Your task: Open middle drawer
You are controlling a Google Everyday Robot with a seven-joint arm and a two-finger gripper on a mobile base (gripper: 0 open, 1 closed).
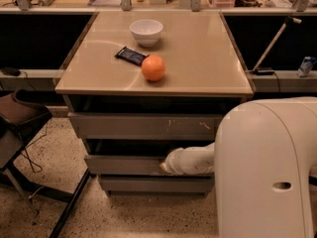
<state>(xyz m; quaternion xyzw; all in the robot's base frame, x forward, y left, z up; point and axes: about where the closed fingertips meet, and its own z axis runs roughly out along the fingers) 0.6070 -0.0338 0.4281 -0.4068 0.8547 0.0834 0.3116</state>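
Note:
The middle drawer (124,164) is the wide, shallow grey front between a larger scratched front (143,126) above and a narrower front (153,184) below. A dark gap runs along its top edge. My white arm reaches in from the right, and the gripper (164,166) sits against the middle drawer's front, right of its centre at the top edge. The rounded wrist hides the gripper's tip. The drawer's right end is behind the arm.
On the tan cabinet top (208,58) lie an orange (153,68), a white bowl (146,31) and a dark snack packet (131,55). A chair with black legs (20,128) stands at the left. My large white arm housing (267,172) fills the lower right.

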